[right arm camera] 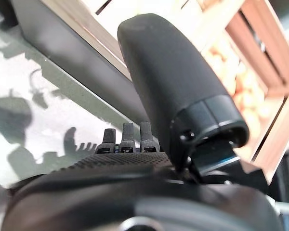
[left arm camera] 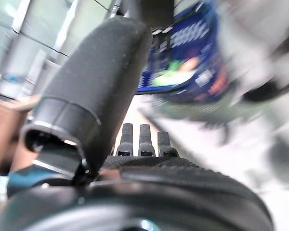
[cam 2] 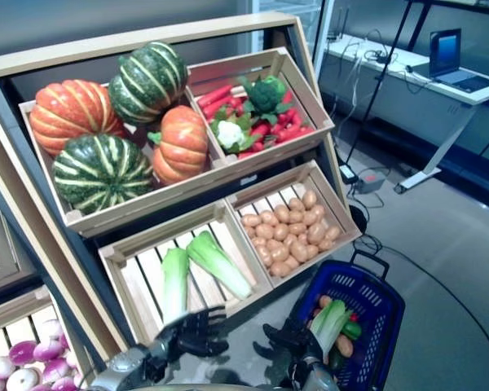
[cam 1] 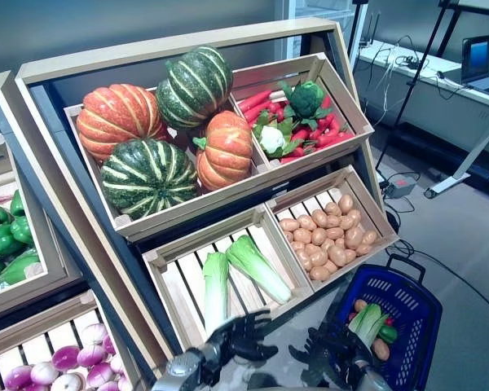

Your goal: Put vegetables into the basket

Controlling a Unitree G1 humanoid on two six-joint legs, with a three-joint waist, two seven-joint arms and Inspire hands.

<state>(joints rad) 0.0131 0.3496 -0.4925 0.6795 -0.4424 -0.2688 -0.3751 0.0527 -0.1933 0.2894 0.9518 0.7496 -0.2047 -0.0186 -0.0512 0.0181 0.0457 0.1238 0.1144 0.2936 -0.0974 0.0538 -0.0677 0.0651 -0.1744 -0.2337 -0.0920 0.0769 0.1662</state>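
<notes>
Currently both my left hand (cam 1: pixel 243 338) and right hand (cam 1: pixel 326 352) hang open, holding nothing. Basket (cam 1: pixel 407 314) sits just right of my right hand, cabbage (cam 1: pixel 367 323) inside.

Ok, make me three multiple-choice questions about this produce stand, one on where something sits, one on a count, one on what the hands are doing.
1. Where is the blue basket?
A. On the floor right of the stand
B. In the top crate
C. Beside the laptop

2. How many pumpkins fill the top left crate?
A. Two
B. Four
C. Six

3. What are the left hand and right hand doing?
A. Both carry pumpkins
B. Both empty, fingers relaxed
C. One grips the basket handle

Answers:
1 A, it stands below the potato crate.
2 B, two orange and two green striped.
3 B, nothing lies in either hand.
</notes>
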